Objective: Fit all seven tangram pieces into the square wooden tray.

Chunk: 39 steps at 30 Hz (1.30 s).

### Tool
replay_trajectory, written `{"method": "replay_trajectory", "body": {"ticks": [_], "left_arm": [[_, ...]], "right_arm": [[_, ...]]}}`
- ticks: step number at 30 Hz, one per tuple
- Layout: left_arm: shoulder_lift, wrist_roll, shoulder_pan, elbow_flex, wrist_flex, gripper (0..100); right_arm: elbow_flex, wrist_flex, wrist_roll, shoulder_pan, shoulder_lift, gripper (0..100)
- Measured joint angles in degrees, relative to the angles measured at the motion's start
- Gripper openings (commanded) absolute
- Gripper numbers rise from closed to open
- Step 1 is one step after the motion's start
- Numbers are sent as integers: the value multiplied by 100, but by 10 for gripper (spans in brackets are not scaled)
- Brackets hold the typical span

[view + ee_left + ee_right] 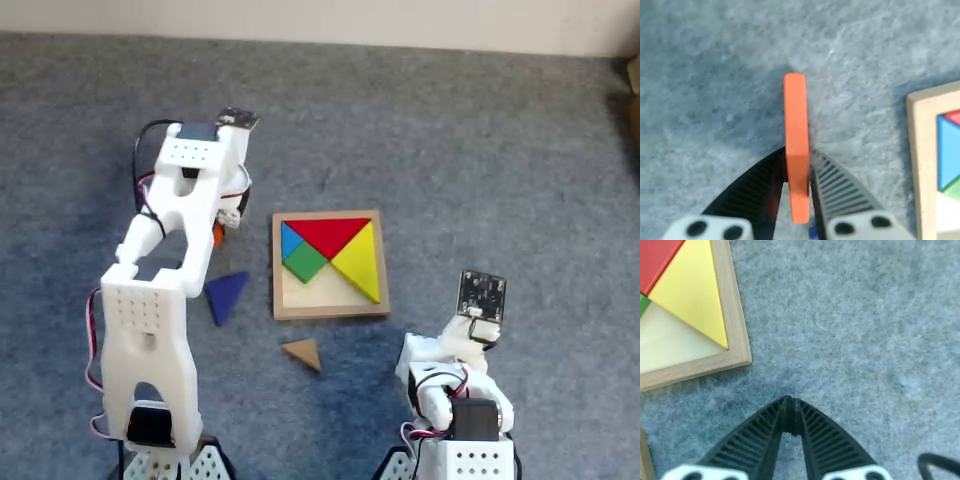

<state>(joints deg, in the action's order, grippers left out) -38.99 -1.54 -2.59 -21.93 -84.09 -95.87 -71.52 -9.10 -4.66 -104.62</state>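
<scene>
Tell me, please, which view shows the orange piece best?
The left wrist view: the orange piece stands edge-on, clamped in the left gripper over the carpet. The high view gives just an orange sliver; the right wrist view looks at the tray corner.

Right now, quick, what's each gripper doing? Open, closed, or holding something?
Left gripper: closed, holding the orange piece on its edge.
Right gripper: closed, holding nothing.
</scene>
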Motion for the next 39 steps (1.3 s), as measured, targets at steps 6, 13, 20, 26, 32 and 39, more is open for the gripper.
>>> {"method": "replay_trajectory", "body": {"ticks": [6,13,20,26,32,39], "left_arm": [[1011,-9,563,1116,53,4],[2365,-440,1697,2796,765,5],[2875,-501,2382,3244,967,5],[2875,-905,2910,3323,1064,5],[2884,-985,3262,3560,1090,7],[2884,-1301,3464,3807,1231,89]], "right_arm": [[0,0,0,0,0,15],[0,0,0,0,0,15],[0,0,0,0,0,15],[0,0,0,0,0,15],[0,0,0,0,0,15],[0,0,0,0,0,15]]}}
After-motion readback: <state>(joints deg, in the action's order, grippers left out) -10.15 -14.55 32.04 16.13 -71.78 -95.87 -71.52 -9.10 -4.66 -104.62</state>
